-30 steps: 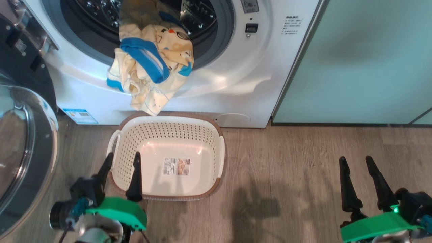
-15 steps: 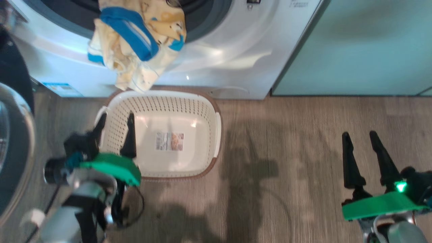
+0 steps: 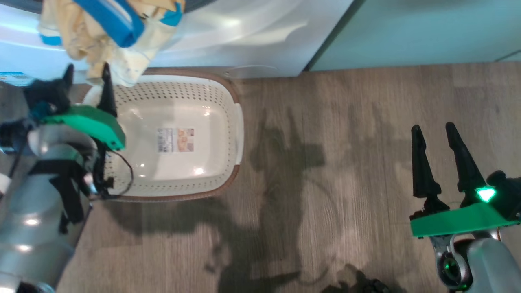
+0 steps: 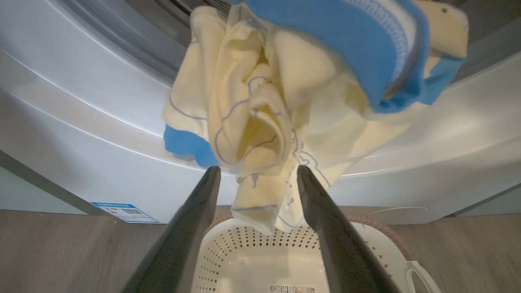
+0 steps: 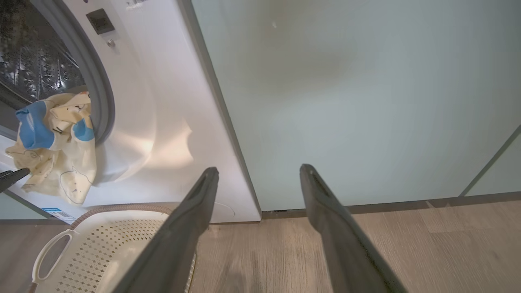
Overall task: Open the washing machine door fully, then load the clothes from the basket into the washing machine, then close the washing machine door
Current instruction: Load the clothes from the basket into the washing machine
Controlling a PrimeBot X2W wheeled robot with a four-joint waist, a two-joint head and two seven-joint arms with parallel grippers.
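So on the left side, the left gripper (image 3: pixel 88 67) is up by the far left corner of the basket (image 3: pixel 179 95), with both dark fingers pointing at the washing machine (image 3: pixel 228 36). The fingers are spread wide and aren't clamped on anything. From the left wrist view, the bottom tail of the clothes (image 4: pixel 260 101) dangles right in the gap between the two fingers. I honestly can't tell if the cloth brushes either one.

The clothes are one bunched yellow and blue lump draped over the lower lip of the drum mouth. Most of it hangs down the white front panel, with the lowest bit just above the basket's far rim. The right wrist view shows the top of the lump tucked inside the grey ring (image 5: pixel 95 93), with the steel drum (image 5: pixel 36 69) behind it.

The basket sits on the wood floor (image 3: pixel 325 162), right up against the foot of the machine, and its label sticker (image 3: pixel 176 139) shows on the bottom. There's a small blue sticker (image 4: pixel 124 212) low on the machine's left front.

Right of the machine comes the pale green cabinet (image 3: pixel 407 28). The right gripper (image 3: pixel 432 127) hovers over bare floor on the near right, well apart from the basket. Its fingers are wide apart too, with nothing between them.
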